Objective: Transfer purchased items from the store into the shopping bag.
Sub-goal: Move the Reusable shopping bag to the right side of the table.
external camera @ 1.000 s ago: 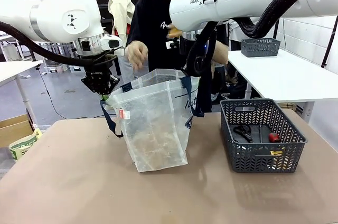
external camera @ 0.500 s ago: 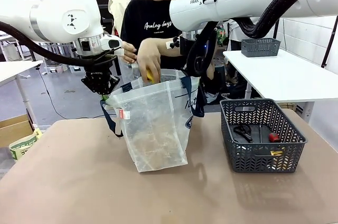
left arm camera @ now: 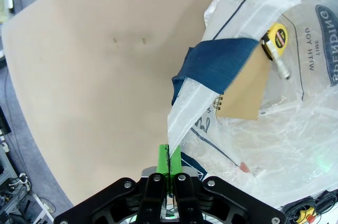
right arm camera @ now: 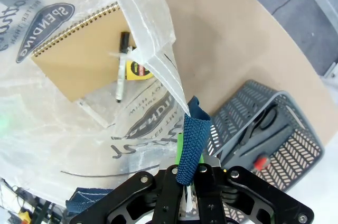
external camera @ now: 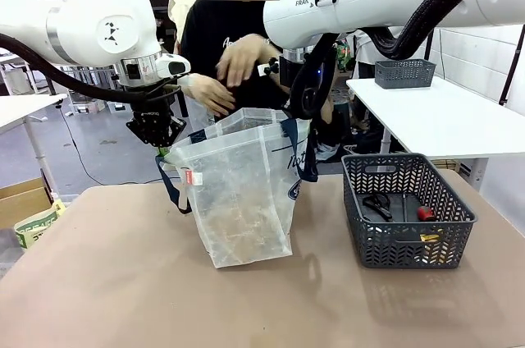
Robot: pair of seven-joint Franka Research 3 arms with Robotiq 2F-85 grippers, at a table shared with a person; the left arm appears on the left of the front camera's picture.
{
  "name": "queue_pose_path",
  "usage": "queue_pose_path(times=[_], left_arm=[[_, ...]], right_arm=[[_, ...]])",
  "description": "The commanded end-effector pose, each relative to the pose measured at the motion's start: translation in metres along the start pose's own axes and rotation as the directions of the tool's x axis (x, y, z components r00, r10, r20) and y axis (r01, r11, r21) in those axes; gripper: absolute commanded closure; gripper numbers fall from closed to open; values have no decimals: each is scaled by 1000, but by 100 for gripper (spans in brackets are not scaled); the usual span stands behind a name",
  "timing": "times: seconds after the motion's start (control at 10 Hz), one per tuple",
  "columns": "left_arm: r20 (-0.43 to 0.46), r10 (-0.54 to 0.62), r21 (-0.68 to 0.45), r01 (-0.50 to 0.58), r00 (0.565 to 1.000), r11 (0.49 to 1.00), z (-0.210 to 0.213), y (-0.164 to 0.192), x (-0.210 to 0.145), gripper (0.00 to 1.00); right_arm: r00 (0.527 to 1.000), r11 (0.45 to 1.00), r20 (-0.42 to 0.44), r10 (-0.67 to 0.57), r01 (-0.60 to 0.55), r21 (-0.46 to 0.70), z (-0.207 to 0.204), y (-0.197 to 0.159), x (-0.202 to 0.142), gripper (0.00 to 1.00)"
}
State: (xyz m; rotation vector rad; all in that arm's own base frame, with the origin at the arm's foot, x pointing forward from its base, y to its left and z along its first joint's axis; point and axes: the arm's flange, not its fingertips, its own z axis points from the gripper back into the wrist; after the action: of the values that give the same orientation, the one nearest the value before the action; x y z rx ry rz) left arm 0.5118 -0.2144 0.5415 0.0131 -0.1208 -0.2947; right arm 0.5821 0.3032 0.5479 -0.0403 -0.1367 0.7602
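left gripper (left arm camera: pixel 169 152) clamped on shopping bag (external camera: pixel 242 192) rim | right gripper (right arm camera: pixel 187 160) pinching navy strap handle (right arm camera: pixel 196 126) | bag mouth held open between both | tan notebook (left arm camera: pixel 244 84) and yellow tape measure (left arm camera: pixel 275 38) inside, below the fingers | store basket (external camera: pixel 408 245) below and beside right gripper, red piece (external camera: pixel 425 213) in it

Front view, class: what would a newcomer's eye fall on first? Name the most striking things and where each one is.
The translucent shopping bag stands mid-table, its mouth held open between the left gripper, pinching its rim, and the right gripper, clamped on a navy strap. The person's hands hover above the opening; right of the bag sits the dark grey basket.
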Motion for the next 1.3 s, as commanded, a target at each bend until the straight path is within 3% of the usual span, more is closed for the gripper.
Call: queue_pose_path(times=[0.0,1.2], left_arm=[[-6,-6,5,6,1000,1000,3,4,-3,100],[-24,-57,82,58,998,995,16,-8,9,100]], right_arm=[[1000,1000,-9,-15,15,-1,1,-2,-2,100],[996,995,-17,83,-84,-62,2,9,-2,100]])
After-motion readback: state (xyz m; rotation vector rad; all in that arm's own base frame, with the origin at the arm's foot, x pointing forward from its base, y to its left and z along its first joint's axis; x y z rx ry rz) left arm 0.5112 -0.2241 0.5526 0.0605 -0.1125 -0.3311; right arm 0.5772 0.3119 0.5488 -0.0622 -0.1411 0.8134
